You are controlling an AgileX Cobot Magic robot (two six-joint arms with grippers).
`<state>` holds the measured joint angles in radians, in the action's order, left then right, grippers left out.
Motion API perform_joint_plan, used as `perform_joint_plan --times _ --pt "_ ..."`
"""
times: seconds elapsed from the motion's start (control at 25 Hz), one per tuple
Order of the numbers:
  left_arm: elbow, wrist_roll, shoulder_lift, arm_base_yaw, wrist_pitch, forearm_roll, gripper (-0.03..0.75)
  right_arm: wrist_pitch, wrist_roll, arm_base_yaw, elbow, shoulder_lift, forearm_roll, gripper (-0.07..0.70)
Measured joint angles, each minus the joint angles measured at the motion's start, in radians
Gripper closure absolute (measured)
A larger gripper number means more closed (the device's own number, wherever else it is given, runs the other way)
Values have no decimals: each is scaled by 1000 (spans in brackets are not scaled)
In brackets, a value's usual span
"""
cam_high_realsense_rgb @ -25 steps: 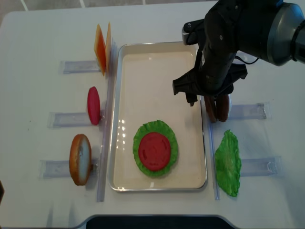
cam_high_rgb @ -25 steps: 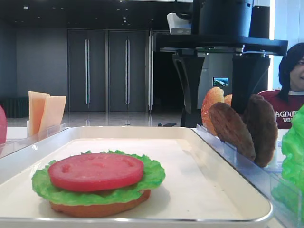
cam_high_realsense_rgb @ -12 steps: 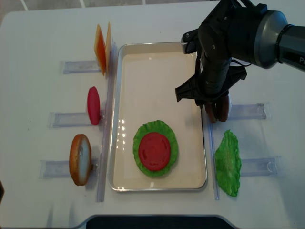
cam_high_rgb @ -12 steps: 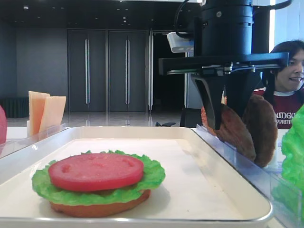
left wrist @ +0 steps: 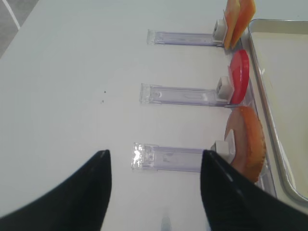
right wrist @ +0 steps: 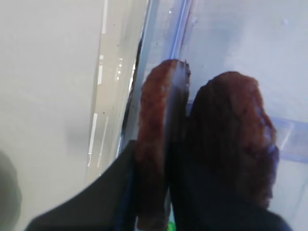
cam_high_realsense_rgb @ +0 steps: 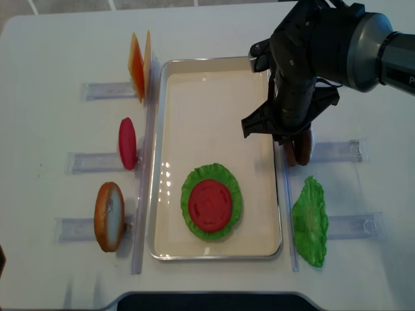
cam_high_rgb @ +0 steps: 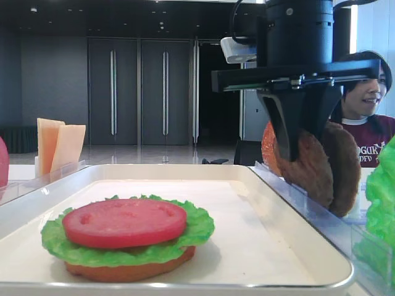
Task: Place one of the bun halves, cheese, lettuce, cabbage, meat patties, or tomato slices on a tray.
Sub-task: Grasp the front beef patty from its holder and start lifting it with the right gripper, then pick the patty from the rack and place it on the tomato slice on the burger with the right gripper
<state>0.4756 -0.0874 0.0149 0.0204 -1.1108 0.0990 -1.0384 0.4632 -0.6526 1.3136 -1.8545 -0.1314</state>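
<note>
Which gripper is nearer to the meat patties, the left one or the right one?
Right. The right gripper is closed on one of the meat patties standing in their holder. The left gripper hovers open, across the tray, beside the bun half.

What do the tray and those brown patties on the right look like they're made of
The tray looks like metal with a cream enamel or painted finish: its rim gleams silvery and the floor throws soft reflections. The meat patties look like moulded plastic or rubber toys: matte, grainy reddish-brown, stiffly keeping their shape on edge. The exact material can't be told.
</note>
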Motion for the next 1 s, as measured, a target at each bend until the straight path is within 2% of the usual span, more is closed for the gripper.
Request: perform_joint_plan --times 0.44,0.68,0.8,0.92,1.0 --pt "0 0 0 0 0 0 264 6 -1 0 0 167 23 496" --pt "0 0 0 0 0 0 264 0 -16 0 0 282 80 496" --pt "0 0 0 0 0 0 264 -19 -55 0 0 336 137 496" --pt "0 0 0 0 0 0 264 -20 -132 0 -23 380 272 496" --pt "0 0 0 0 0 0 264 25 -215 0 -67 410 387 496"
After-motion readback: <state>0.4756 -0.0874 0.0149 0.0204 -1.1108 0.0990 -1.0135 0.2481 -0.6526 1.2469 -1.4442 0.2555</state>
